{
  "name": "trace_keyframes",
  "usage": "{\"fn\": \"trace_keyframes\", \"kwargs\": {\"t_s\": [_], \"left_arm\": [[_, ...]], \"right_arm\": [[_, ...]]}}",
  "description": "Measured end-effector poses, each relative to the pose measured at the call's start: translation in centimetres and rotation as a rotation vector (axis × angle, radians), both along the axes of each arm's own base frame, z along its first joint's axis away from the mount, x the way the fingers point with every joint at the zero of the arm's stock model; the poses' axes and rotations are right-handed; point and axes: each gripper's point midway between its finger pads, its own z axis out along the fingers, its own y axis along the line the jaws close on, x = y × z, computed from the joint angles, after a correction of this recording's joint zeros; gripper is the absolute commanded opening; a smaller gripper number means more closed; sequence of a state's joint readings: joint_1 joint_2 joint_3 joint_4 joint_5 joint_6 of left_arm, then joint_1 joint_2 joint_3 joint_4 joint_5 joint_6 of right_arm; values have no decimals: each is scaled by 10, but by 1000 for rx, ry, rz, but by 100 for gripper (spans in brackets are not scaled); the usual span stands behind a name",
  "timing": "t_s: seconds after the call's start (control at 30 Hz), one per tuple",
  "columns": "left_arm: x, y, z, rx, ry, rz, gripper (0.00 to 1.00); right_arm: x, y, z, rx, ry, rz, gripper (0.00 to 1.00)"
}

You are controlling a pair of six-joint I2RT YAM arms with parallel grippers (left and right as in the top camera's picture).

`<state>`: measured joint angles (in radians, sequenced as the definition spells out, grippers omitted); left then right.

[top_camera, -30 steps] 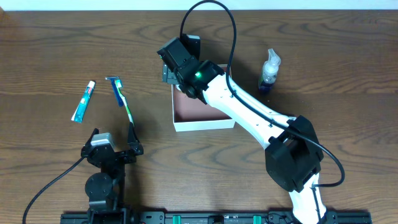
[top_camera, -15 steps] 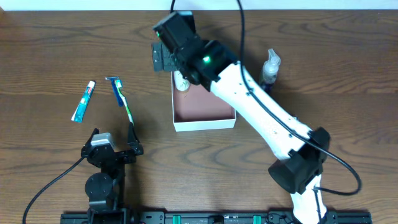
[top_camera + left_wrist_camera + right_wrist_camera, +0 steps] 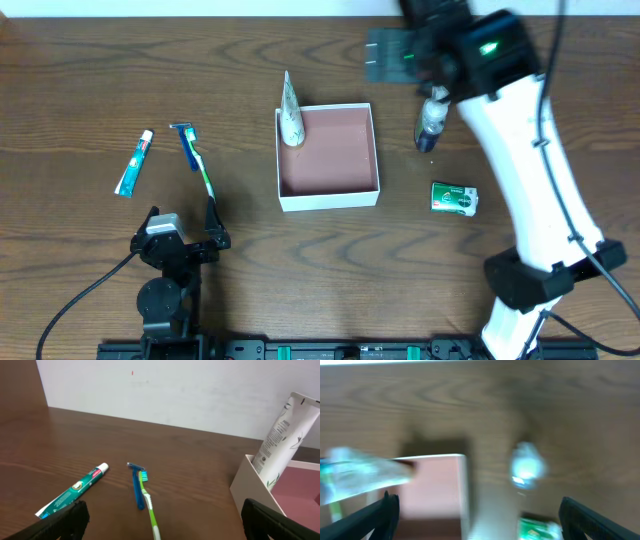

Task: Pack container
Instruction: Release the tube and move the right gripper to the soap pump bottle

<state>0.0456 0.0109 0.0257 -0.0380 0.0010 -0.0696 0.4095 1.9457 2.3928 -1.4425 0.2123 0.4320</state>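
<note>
1. Hanging over the far right part of the bench (image 3: 80, 60), the right claw (image 3: 479, 504) is spread wide. Its two fingers (image 3: 385, 512) sit at the lower corners of the right wrist view, and nothing is held between them or touches them.
2. That wrist view is blurred, so finer detail of the claw cannot be made out.
3. The container (image 3: 328, 190) stands near the middle of the bench, with white walls and a pink floor.
4. A white tube (image 3: 291, 118) leans in the container's far-left corner. It is tilted against the wall with its flat crimped end up.
5. A spray bottle (image 3: 432, 118) stands upright to the right of the container, apart from it. A green packet (image 3: 454, 197) lies flat on the near side of the bottle, outside the container.
6. The left claw (image 3: 165, 510) is low at the near left of the bench, also wide open and empty.
7. In front of the left claw lie a toothpaste tube (image 3: 75, 491), a blue razor (image 3: 136, 485) and a green toothbrush (image 3: 150, 510). The razor and toothbrush look to be touching, and the toothpaste tube is off to their left.
</note>
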Motion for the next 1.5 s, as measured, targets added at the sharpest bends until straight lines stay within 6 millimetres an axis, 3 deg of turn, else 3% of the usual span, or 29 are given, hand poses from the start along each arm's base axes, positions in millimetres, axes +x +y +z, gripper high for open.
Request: {"fn": "trace_keyframes", "kwargs": {"t_s": [0.13, 0.3, 0.6, 0.9, 1.07, 1.33, 1.5], "left_arm": [[0, 0, 0, 0, 0, 0, 98], [0, 0, 0, 0, 0, 0, 98], [0, 0, 0, 0, 0, 0, 98], [0, 0, 0, 0, 0, 0, 98], [0, 0, 0, 0, 0, 0, 98], [0, 0, 0, 0, 0, 0, 98], [0, 0, 0, 0, 0, 0, 98]], "right_arm": [[11, -43, -14, -19, 50, -43, 99], [18, -67, -51, -43, 133, -5, 99], [22, -65, -142, -53, 251, 117, 98], [26, -61, -205, -61, 249, 164, 81], [30, -61, -214, -64, 228, 176, 79], [45, -61, -208, -82, 161, 183, 76], [48, -62, -207, -95, 148, 183, 66]]}}
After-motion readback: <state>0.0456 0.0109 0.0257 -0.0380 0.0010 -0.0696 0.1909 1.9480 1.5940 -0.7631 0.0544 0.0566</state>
